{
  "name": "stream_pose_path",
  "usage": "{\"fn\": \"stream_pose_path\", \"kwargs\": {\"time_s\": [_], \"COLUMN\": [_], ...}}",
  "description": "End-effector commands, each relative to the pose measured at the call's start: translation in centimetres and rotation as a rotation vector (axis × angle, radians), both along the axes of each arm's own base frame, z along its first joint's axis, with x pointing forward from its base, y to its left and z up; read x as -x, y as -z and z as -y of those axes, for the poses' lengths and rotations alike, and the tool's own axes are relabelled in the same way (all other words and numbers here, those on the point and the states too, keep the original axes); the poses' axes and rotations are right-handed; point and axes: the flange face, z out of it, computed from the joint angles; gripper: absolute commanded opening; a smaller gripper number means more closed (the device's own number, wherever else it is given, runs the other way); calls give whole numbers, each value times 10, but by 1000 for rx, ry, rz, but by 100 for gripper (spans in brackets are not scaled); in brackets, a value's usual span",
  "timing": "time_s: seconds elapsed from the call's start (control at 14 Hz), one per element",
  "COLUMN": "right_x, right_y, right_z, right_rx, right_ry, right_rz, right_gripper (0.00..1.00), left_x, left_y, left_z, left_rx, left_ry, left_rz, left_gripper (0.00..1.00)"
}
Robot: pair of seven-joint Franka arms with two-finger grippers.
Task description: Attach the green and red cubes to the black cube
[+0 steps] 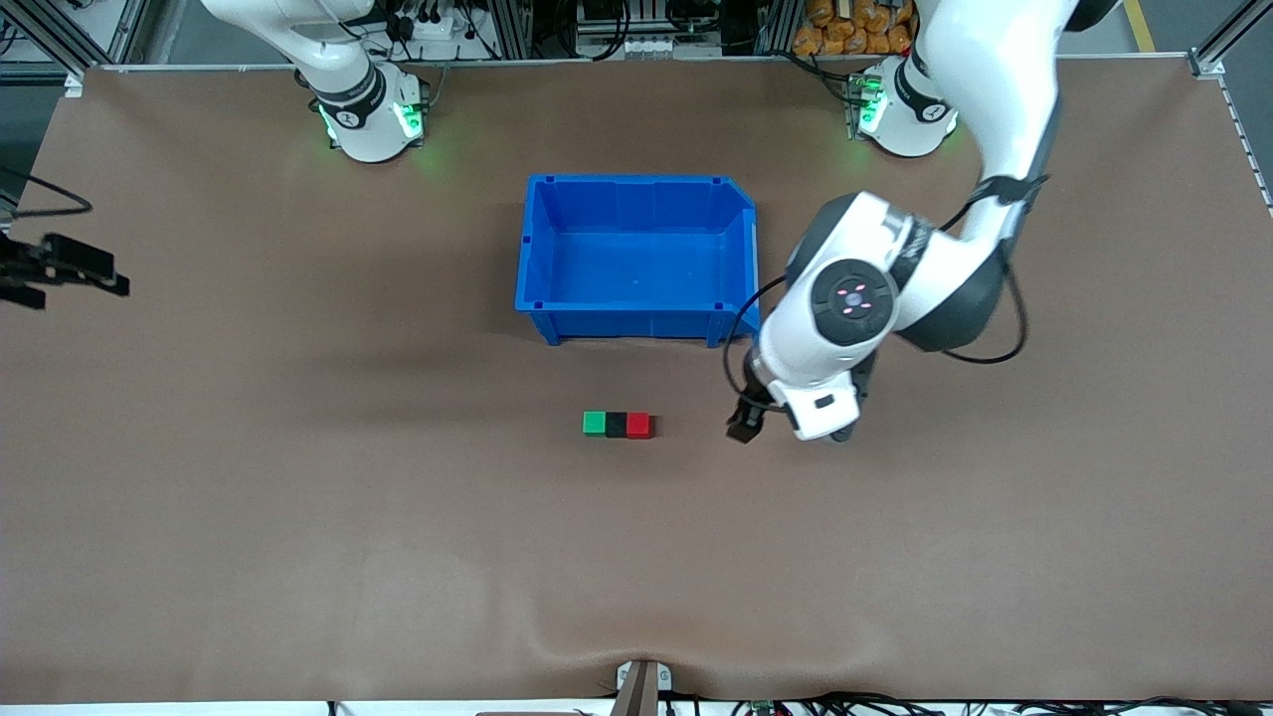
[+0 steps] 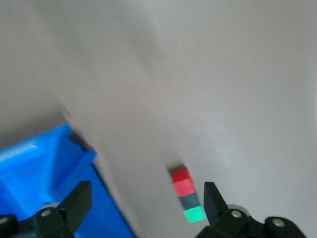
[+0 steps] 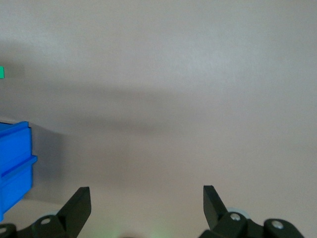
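You see the green cube [image 1: 594,424], black cube [image 1: 617,425] and red cube [image 1: 639,426] touching in a row on the bench [image 1: 298,497], nearer the front camera than the blue bin [image 1: 636,323]. Your left claw [image 1: 786,423] hangs over bare bench beside them, fingers apart, holding nothing. Your right claw [image 3: 146,206], fingers apart, is moving high over the bench's left edge.

Three cubes [image 1: 618,425] touching in a row, bin [image 1: 636,320] farther from camera, end effector [image 1: 786,423] beside them
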Motion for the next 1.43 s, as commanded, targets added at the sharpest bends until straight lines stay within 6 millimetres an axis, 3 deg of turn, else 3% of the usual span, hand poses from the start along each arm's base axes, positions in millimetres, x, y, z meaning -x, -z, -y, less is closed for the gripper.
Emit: {"fn": "stream_pose_path", "kwargs": {"time_s": [0.0,0.21,0.43,0.64,0.93,1.07,1.36], "right_x": [27,44,50,50,49,48,47], "right_y": [-20,-37,-44,-45,-46,-46,-42], "right_z": [-5,-20,-59,-55,-54,-54,-54], "right_rx": [-3,-2,54,66,66,63,61], "right_ry": [78,119,134,142,144,143,142], "right_rz": [-23,-21,-26,-27,-17,-14,-18], "right_gripper": [100,100,100,100,100,100,100], "left_x": [14,18,27,22,23,23,40], "left_y": [-37,-67,-99,-121,-122,-126,-144], "left_z": [-27,-68,-103,-177,-238,-258,-249], "left_rx": [-28,-61,-53,-27,-64,-60,-88], "left_ry": [129,274,382,486,652,754,824], "left_rz": [-22,-54,-71,-90,-109,-110,-79], "left_gripper": [100,100,100,100,100,100,100]}}
